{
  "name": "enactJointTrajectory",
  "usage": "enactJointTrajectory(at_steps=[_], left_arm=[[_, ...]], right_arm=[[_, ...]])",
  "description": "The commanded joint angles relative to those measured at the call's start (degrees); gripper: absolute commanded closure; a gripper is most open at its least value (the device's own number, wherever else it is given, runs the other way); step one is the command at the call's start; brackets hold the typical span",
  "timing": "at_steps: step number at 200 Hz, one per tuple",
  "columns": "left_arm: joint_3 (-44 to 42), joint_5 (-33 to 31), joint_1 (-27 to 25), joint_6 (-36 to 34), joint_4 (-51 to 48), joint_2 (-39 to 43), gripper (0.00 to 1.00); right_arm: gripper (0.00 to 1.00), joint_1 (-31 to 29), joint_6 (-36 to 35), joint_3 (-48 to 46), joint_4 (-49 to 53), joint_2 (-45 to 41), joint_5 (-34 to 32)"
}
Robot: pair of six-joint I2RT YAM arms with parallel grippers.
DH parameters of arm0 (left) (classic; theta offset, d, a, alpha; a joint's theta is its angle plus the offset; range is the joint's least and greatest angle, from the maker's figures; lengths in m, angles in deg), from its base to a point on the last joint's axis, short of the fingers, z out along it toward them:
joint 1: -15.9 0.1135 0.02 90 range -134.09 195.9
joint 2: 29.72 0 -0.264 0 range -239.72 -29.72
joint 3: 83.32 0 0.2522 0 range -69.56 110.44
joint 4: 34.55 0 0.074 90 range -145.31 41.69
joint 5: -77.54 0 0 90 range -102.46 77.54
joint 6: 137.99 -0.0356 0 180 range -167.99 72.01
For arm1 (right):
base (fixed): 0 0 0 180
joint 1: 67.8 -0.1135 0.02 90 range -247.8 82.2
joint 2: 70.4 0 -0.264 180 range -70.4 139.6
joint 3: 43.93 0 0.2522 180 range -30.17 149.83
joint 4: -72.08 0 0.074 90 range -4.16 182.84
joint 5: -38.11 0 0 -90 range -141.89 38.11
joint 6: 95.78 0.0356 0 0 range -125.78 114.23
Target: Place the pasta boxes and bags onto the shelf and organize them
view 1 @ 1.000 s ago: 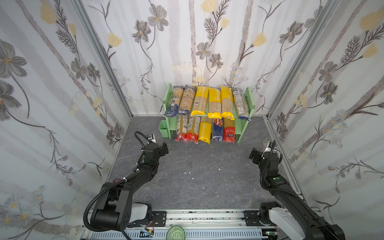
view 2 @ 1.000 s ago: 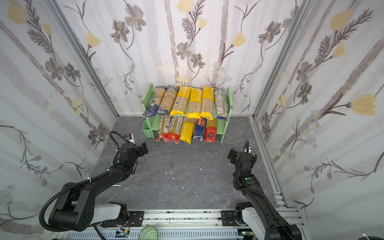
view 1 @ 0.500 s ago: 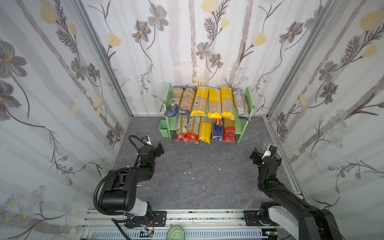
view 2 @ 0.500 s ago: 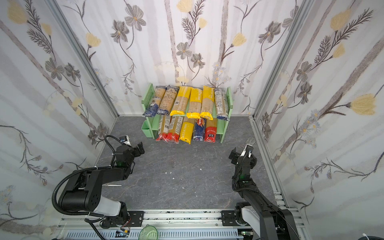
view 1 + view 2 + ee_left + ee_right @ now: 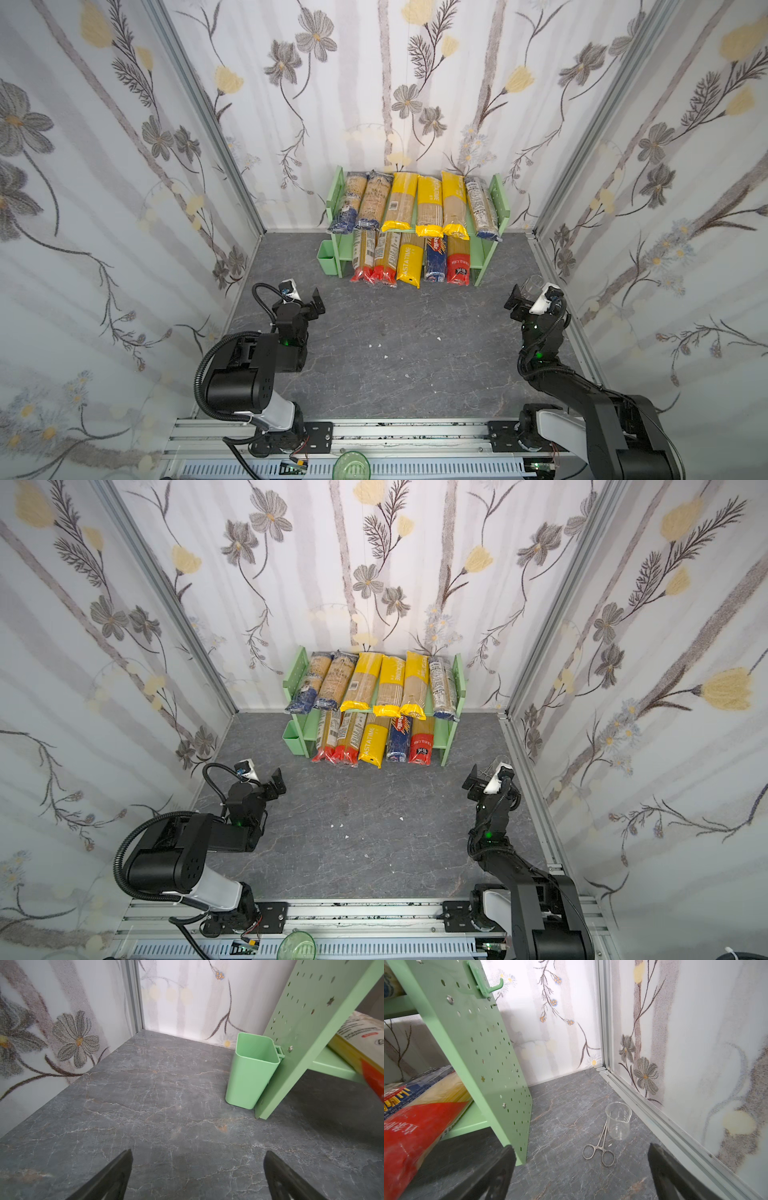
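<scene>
Grey marbled table (image 5: 395, 332), floral walls around. Left gripper (image 5: 198, 1154) jaws wide, empty, front-left of shelf (image 5: 500, 195). Right gripper (image 5: 515, 300) likewise spread, empty, front-right of shelf. Pasta packs (image 5: 417, 203) all on shelf, both tiers; none on table. Likely final tidy: lower-tier ends overhang shelf front. Push flush gently, square-on, clear of green cup (image 5: 252, 1072) on shelf's left panel.

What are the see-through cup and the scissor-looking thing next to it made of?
The see-through cup looks like clear plastic, maybe glass: transparent, glossy, with measuring marks. The scissor-like clamp looks like bare metal, probably steel: silver and shiny.
</scene>
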Motion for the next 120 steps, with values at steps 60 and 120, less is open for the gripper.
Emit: enactJointTrajectory(at_steps=[60, 120], left_arm=[[-1.27, 4.90, 0.33, -1.48, 8.78, -1.49, 0.00], [-1.31, 4.86, 0.41, -1.58, 8.89, -1.52, 0.00]], right_arm=[[0.00, 0.94, -5.64, 0.42, -14.96, 9.12, 13.78], [0.00, 0.93, -7.24, 2.14, -13.21, 10.09, 17.40]])
